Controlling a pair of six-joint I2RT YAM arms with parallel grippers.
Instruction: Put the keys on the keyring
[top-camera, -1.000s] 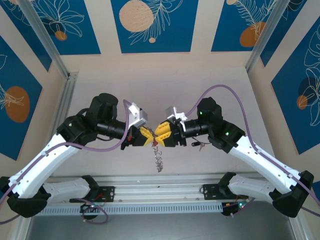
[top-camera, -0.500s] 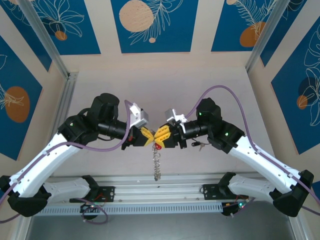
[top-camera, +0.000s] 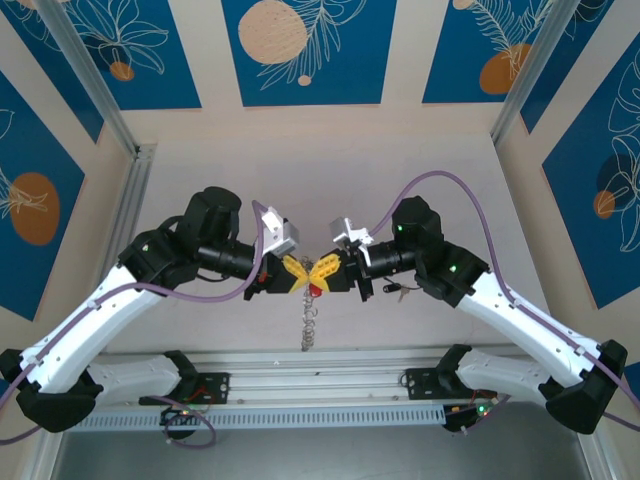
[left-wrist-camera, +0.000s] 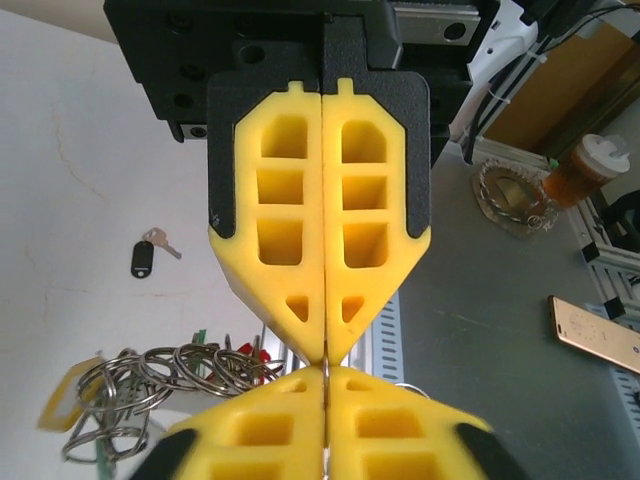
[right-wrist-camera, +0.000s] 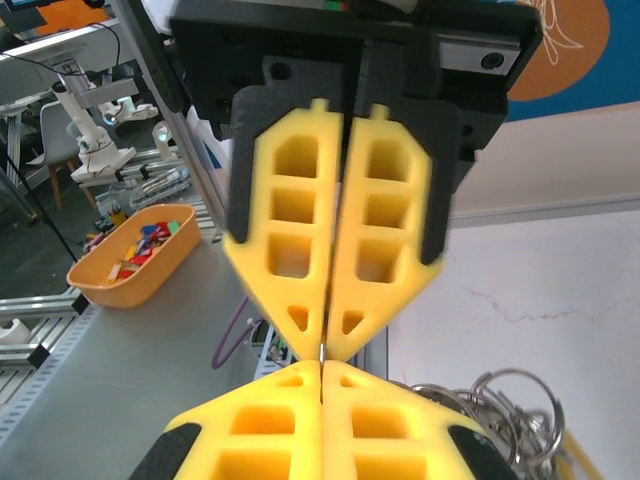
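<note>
While left hand (top-camera: 299, 272) and right hand (top-camera: 326, 268) are meeting tip to tip, I am threading: both are clamping the thin grey metal hoop (top-camera: 311, 322), its fringe dangling just beneath them. A small red-headed key (top-camera: 316, 290) is sitting at the tips; the next move is calling for easing it along the hoop.

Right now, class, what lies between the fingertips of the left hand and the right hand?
A thin sliver of the keyring, pinched where the left hand and right hand meet tip to tip; both wrist views show it.
</note>
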